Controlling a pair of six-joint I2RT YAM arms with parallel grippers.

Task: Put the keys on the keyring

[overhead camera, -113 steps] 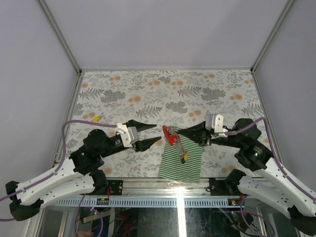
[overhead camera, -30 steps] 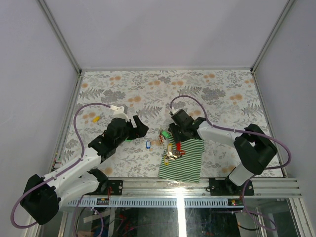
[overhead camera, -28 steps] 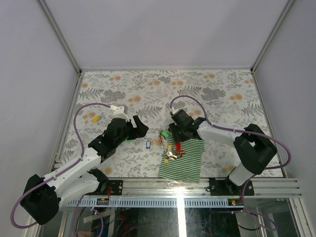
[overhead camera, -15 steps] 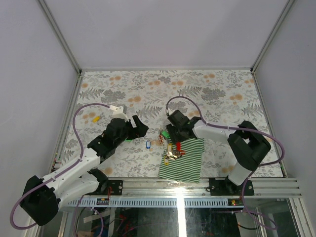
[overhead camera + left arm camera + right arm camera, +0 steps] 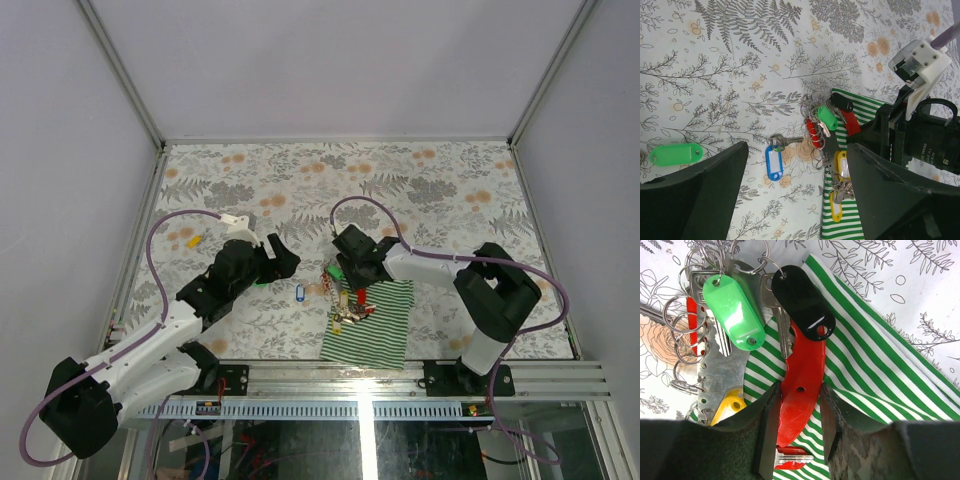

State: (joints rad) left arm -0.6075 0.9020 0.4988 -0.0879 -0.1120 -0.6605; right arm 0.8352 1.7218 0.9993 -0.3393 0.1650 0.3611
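While the left fingers (image 5: 700, 190) hang spread and empty, the right fingers (image 5: 765, 440) pinch the curved red plastic clip (image 5: 802, 370) of the grey metal-strip keyring (image 5: 724, 372), lying on the green-and-white striped cloth's (image 5: 880, 385) corner. Judged stiff, light, slippery; clip's narrow waist suits gripping.

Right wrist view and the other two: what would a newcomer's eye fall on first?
A red clip sits pinched between the right claw's fingers, at the edge of a green-and-white striped cloth. Beside it fans a bunch of keys with green, black and yellow tags. Off to the left on the flowered table lie a blue-tagged key and, further out, a lone green tag.
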